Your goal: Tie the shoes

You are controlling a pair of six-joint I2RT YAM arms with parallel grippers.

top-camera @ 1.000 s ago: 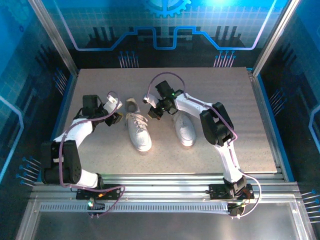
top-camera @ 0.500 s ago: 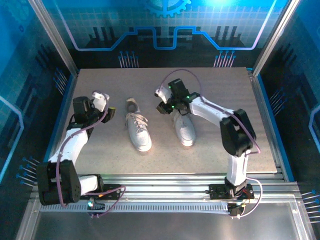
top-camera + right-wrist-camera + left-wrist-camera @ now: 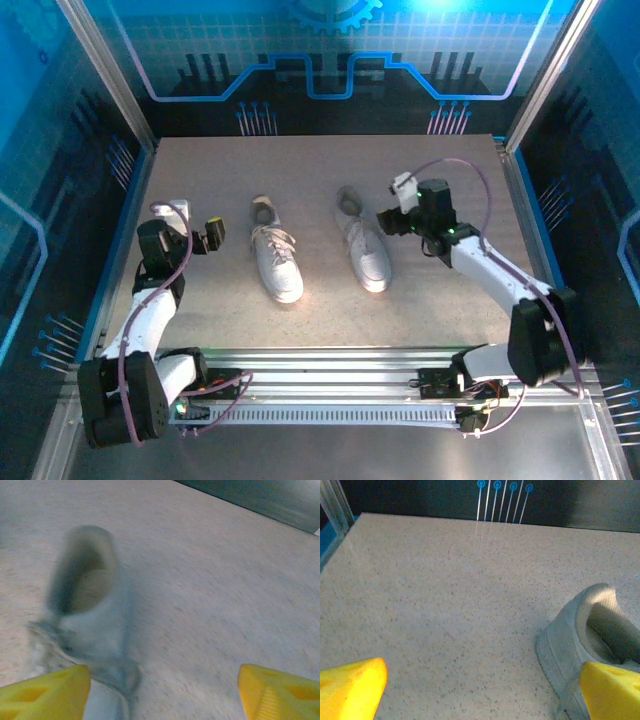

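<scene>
Two white shoes lie side by side mid-table, toes toward the near edge: the left shoe (image 3: 276, 258), with laces spread over its tongue, and the right shoe (image 3: 364, 248). My left gripper (image 3: 211, 236) hangs left of the left shoe, open and empty. In the left wrist view its yellow fingertips (image 3: 351, 690) stand wide apart, with the left shoe's heel (image 3: 570, 640) at the right. My right gripper (image 3: 390, 222) sits just right of the right shoe's heel, open and empty. The right wrist view is blurred, showing that heel (image 3: 92, 605) by the left fingertip (image 3: 45, 695).
The speckled table (image 3: 450, 180) is framed by metal rails, with dark, blue-patterned walls at the left, right and back. Bare tabletop lies behind the shoes and to the right of the right arm.
Both arms have drawn outward from the shoes, the left one to the left and the right one to the right. Both grippers have opened.
</scene>
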